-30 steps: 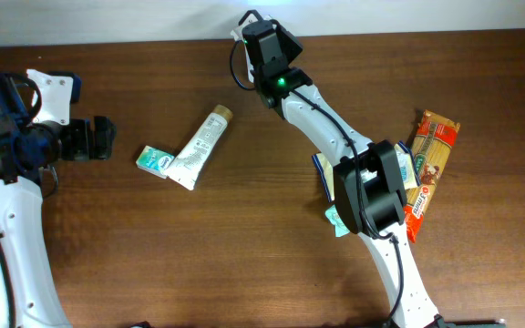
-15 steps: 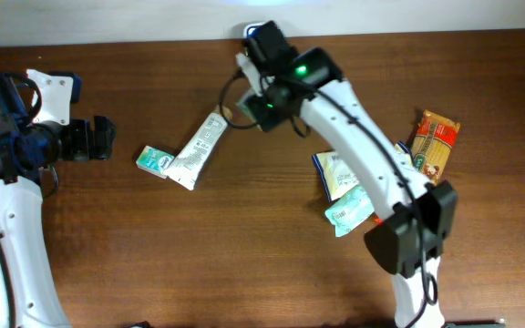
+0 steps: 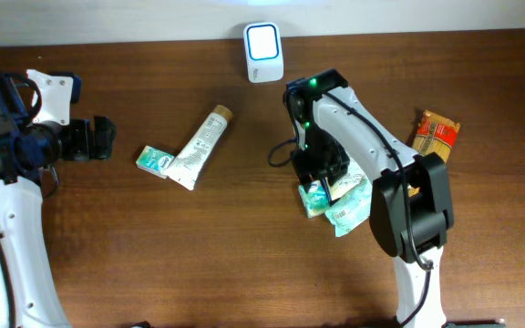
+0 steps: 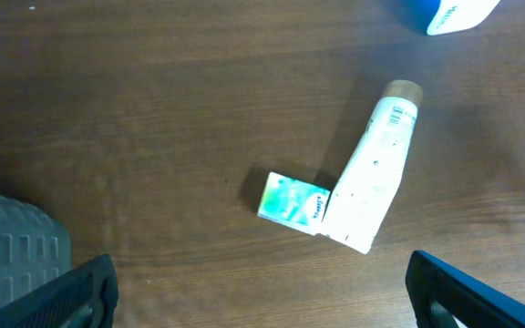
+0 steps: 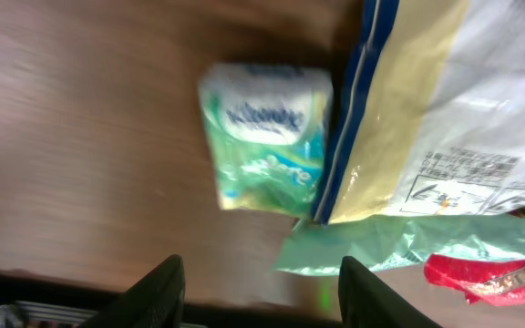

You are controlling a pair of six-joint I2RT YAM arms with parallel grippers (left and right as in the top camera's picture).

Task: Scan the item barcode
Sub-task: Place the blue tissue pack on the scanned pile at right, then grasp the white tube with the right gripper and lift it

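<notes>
Scanner: The white scanner (image 3: pixel 263 41) stands at the back edge of the table (image 3: pixel 244 264), about the middle.
Tissue pack: The little green tissue pack (image 5: pixel 267 137) lies flat on the table, a bit right of the middle. It is well apart from the scanner.
Bag: A bag with a blue edge (image 5: pixel 427 109) lies just beside the tissue pack and touches it. A thin green wrapper (image 5: pixel 399 241) pokes out from under the bag.
Right gripper: The right gripper (image 5: pixel 262 273) hangs over the tissue pack. Its fingers are apart and nothing is between them.
Left gripper: The left gripper (image 3: pixel 106 138) is near the left edge. Its fingers are spread wide and hold nothing.
Tube: A white tube (image 3: pixel 200 146) lies left of the middle, with a small green box (image 3: pixel 156 161) touching its flat end.
Pasta pack: An orange pasta pack (image 3: pixel 431 137) lies near the right edge.
</notes>
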